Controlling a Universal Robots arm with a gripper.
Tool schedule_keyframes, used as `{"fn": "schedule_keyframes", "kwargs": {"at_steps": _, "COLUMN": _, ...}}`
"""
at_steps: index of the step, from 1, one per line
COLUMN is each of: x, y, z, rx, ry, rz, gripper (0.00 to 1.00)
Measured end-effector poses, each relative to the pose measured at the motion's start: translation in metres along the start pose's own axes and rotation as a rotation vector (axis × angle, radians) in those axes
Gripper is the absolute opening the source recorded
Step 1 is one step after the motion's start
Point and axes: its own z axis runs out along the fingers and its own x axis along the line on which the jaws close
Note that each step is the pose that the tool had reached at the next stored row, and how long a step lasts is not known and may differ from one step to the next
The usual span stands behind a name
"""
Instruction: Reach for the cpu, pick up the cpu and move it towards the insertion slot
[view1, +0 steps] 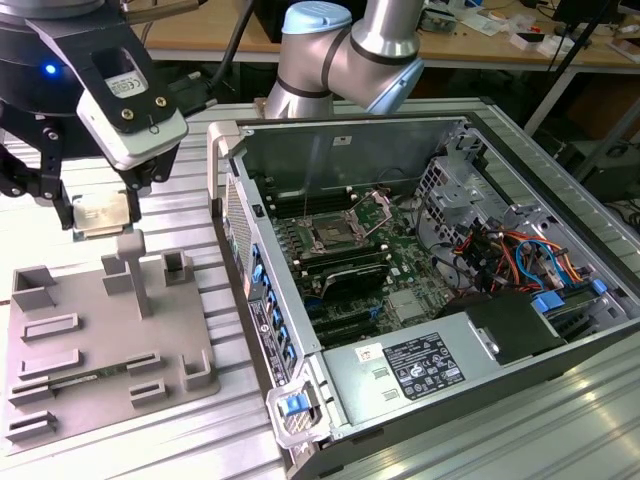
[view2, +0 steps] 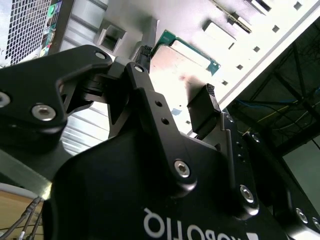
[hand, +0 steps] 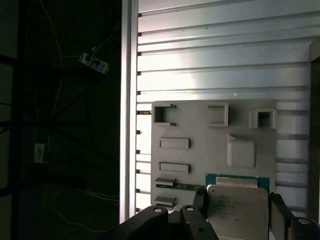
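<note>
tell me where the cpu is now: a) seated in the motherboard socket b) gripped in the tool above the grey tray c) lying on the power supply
b: the tool clamps the cpu above the grey tray, well away from the insertion slot.

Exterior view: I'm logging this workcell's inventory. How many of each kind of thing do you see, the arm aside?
cpu, gripped in the hand: 1
grey tray: 1
open computer case: 1
insertion slot inside it: 1
Total: 4
</note>
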Motion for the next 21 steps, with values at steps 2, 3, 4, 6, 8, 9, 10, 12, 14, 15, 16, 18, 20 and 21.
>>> {"fn": "schedule_keyframes", "kwargs": {"at_steps": 2, "x": -0.0018, "y": -0.0001, "z": 0.0000, "rx": 0.0000, "ry": 0.0001, "rz": 0.000, "gripper": 0.55}}
{"fn": "schedule_keyframes", "kwargs": {"at_steps": 3, "x": -0.0024, "y": -0.0001, "z": 0.0000, "rx": 0.0000, "ry": 0.0000, "rz": 0.000, "gripper": 0.55}}
{"fn": "schedule_keyframes", "kwargs": {"at_steps": 4, "x": -0.0030, "y": -0.0001, "z": -0.0001, "rx": 0.0000, "ry": 0.0001, "rz": 0.000, "gripper": 0.55}}
{"fn": "schedule_keyframes", "kwargs": {"at_steps": 6, "x": -0.0046, "y": -0.0001, "z": -0.0001, "rx": -0.0001, "ry": 0.0001, "rz": 0.000, "gripper": 0.55}}
{"fn": "schedule_keyframes", "kwargs": {"at_steps": 8, "x": -0.0066, "y": -0.0002, "z": -0.0001, "rx": 0.0000, "ry": 0.0001, "rz": 0.000, "gripper": 0.55}}
{"fn": "schedule_keyframes", "kwargs": {"at_steps": 9, "x": -0.0077, "y": -0.0002, "z": -0.0001, "rx": 0.0000, "ry": 0.0001, "rz": 0.000, "gripper": 0.55}}
{"fn": "schedule_keyframes", "kwargs": {"at_steps": 10, "x": -0.0084, "y": -0.0003, "z": -0.0001, "rx": -0.0001, "ry": 0.0001, "rz": 0.000, "gripper": 0.55}}
{"fn": "schedule_keyframes", "kwargs": {"at_steps": 12, "x": -0.0098, "y": -0.0003, "z": -0.0001, "rx": -0.0001, "ry": 0.0001, "rz": 0.000, "gripper": 0.55}}
{"fn": "schedule_keyframes", "kwargs": {"at_steps": 14, "x": -0.0105, "y": -0.0003, "z": -0.0002, "rx": 0.0000, "ry": 0.0001, "rz": 0.000, "gripper": 0.55}}
{"fn": "schedule_keyframes", "kwargs": {"at_steps": 15, "x": -0.0110, "y": -0.0003, "z": -0.0002, "rx": 0.0000, "ry": 0.0001, "rz": 0.000, "gripper": 0.55}}
{"fn": "schedule_keyframes", "kwargs": {"at_steps": 16, "x": -0.0122, "y": -0.0004, "z": -0.0001, "rx": -0.0001, "ry": 0.0000, "rz": 0.000, "gripper": 0.55}}
{"fn": "schedule_keyframes", "kwargs": {"at_steps": 18, "x": -0.0133, "y": -0.0003, "z": -0.0002, "rx": -0.0001, "ry": 0.0001, "rz": 0.000, "gripper": 0.55}}
{"fn": "schedule_keyframes", "kwargs": {"at_steps": 20, "x": -0.0142, "y": -0.0004, "z": -0.0002, "rx": 0.0000, "ry": 0.0001, "rz": 0.000, "gripper": 0.55}}
{"fn": "schedule_keyframes", "kwargs": {"at_steps": 21, "x": -0.0147, "y": -0.0004, "z": -0.0002, "rx": -0.0001, "ry": 0.0001, "rz": 0.000, "gripper": 0.55}}
